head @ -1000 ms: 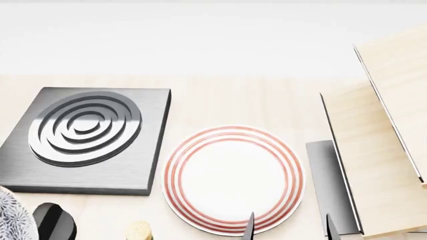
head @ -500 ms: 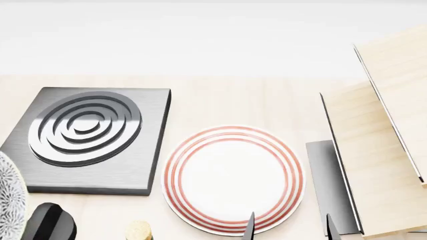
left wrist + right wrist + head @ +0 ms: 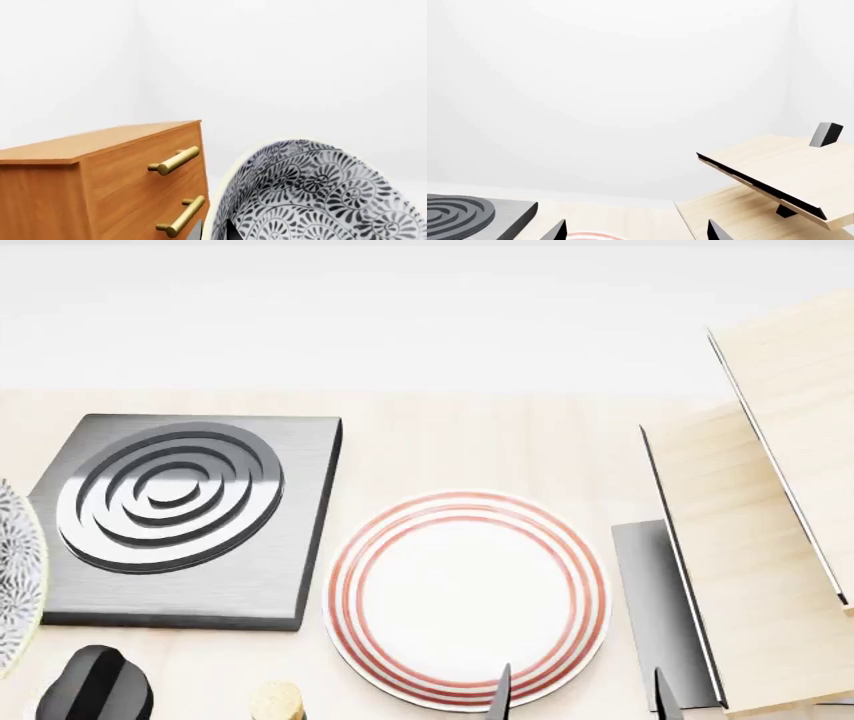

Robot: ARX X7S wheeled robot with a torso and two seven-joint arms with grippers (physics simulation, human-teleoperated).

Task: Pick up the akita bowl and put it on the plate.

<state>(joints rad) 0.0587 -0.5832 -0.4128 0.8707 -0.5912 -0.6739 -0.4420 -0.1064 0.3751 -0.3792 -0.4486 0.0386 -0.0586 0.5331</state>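
**Carrying the bowl**

Gripped at its rim by the left gripper [image 3: 230, 231], the bowl [image 3: 16, 575] hangs tilted over the desk's left edge. The plate [image 3: 467, 600] lies to its right, mid-desk. The right gripper [image 3: 581, 695], jaws apart, holds nothing.

The bowl [image 3: 14, 575] has climbed along the left edge of the head view over the past second: from a patch low in the corner, to a sliver beside the burner's [image 3: 180, 520] near corner, to a thin tilted strip now level with the burner's left side, showing patterned wall and pale rim. The dark object beneath it has stayed in place, its rounded top sitting as high against the desk [image 3: 454, 440] as before.
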